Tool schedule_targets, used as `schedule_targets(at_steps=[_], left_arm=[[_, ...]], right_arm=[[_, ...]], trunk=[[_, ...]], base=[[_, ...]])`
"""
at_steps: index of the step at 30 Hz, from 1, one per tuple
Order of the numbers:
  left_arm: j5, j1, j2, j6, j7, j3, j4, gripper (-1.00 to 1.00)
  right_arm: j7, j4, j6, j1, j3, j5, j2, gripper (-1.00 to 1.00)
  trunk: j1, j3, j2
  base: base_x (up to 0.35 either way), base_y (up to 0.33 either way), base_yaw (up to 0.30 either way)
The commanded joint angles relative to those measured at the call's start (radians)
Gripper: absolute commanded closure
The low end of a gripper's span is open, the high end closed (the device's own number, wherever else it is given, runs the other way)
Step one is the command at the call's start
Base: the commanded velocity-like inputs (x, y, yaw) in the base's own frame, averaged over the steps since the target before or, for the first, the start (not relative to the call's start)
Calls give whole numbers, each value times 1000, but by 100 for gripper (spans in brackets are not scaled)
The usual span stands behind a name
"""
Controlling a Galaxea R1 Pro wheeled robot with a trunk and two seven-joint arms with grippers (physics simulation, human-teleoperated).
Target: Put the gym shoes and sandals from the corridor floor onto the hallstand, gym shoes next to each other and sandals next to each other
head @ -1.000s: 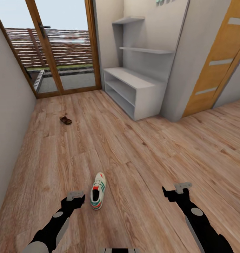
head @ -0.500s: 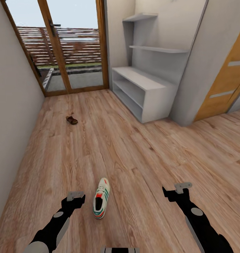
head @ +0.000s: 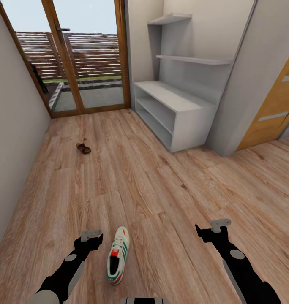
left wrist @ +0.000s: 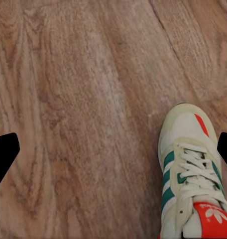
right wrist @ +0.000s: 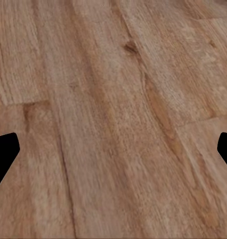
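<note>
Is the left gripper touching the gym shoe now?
Apart. In the head view, bare floor separates the left gripper from the gym shoe.

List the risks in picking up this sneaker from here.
The white lace-up sneaker with green stripes lies on the wood-plank floor beside the open left end effector, not between its fingers; closing now would likely miss. The pale grey hallstand stands far off, so a weak grip may drop it on the way.

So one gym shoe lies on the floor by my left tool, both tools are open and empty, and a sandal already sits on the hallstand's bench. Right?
Not quite: the sandal lies on the corridor floor near the glass door, not on the hallstand, as the head view shows. The rest holds: the gym shoe lies by the left tool, and both it and the right tool are open and empty.
</note>
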Motion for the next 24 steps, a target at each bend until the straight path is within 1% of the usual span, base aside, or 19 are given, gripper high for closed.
schedule_targets(at_steps=[1, 15, 18, 19, 24], left_arm=[[-1, 0, 0, -5, -1, 3, 1, -100], [-2, 0, -2, -26, -1, 4, 2, -100], [-3, 0, -3, -41, -1, 4, 2, -100], [-3, 0, -3, -61, 0, 4, 2, -100], [-3, 1, -3, -72, 0, 4, 3, -100]], right_arm=[[4, -2, 6, 0, -1, 5, 0, -100], [4, -3, 6, 0, -2, 5, 0, -100], [4, -2, 6, 0, -1, 5, 0, -100], [4, -2, 7, 0, -1, 5, 0, -100], [4, -3, 7, 0, -2, 5, 0, -100]], trunk=[[0, -1, 0], [0, -1, 0], [0, -1, 0], [0, -1, 0], [0, -1, 0]], base=[[69, -5, 1], [14, -1, 0], [-105, -66, 0], [-219, -141, 0], [-244, -158, 0]])
